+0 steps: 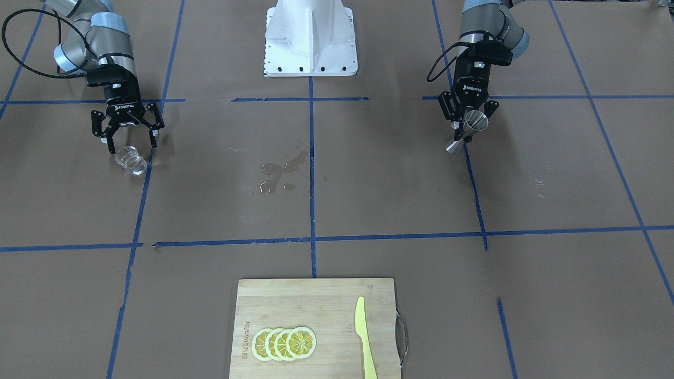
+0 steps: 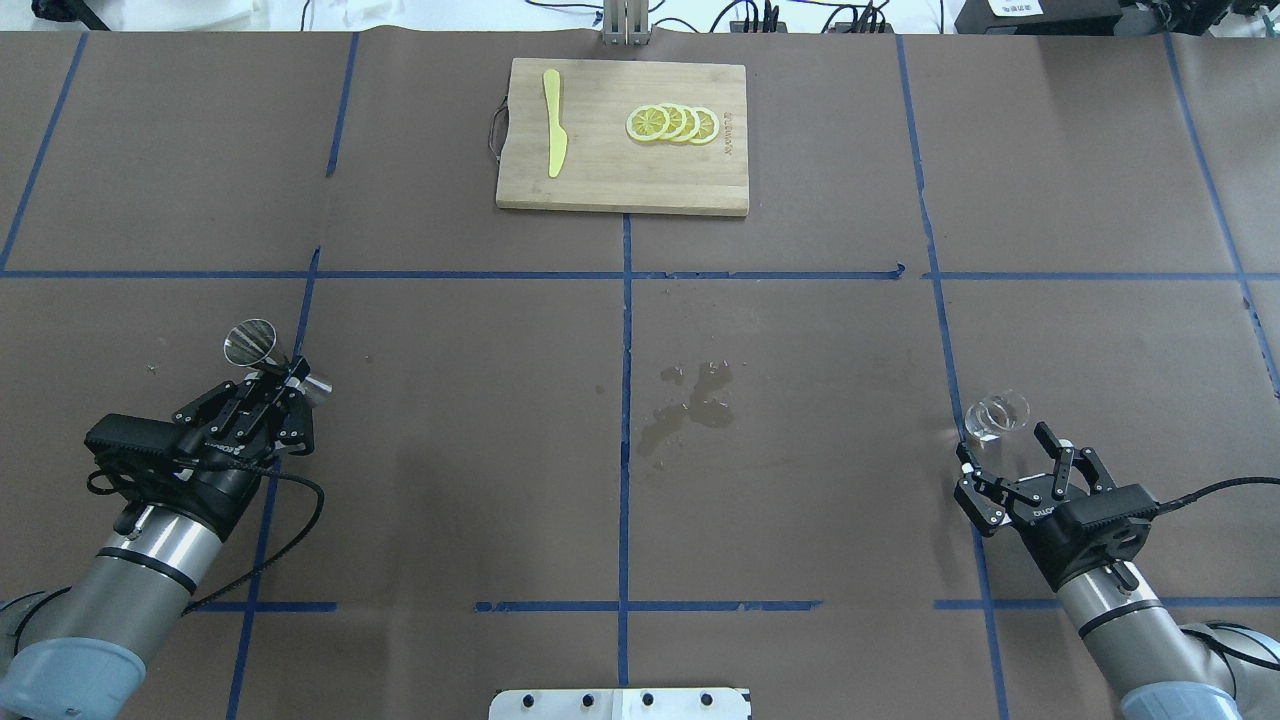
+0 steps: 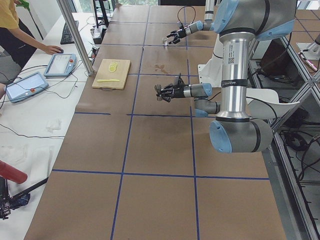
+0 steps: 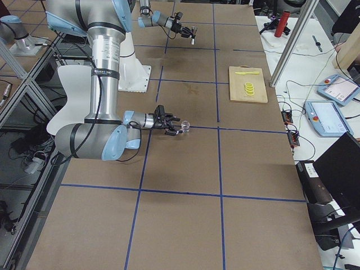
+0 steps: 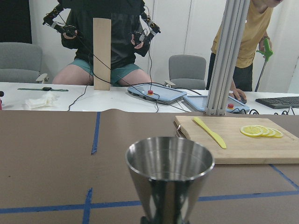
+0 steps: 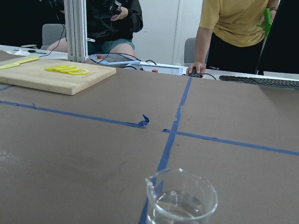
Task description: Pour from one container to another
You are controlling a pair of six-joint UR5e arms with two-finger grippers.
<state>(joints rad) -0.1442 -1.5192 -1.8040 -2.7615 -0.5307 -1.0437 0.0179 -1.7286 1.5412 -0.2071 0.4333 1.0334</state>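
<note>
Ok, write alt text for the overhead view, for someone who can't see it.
The left end effector grips a steel jigger; the right end effector, open, sits just behind a clear glass cup. A wet patch lies between them.

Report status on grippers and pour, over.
Left gripper shut on jigger. Right gripper open, glass cup at its fingertips, ungripped, liquid inside. Wet patch mid-table between arms.
</note>
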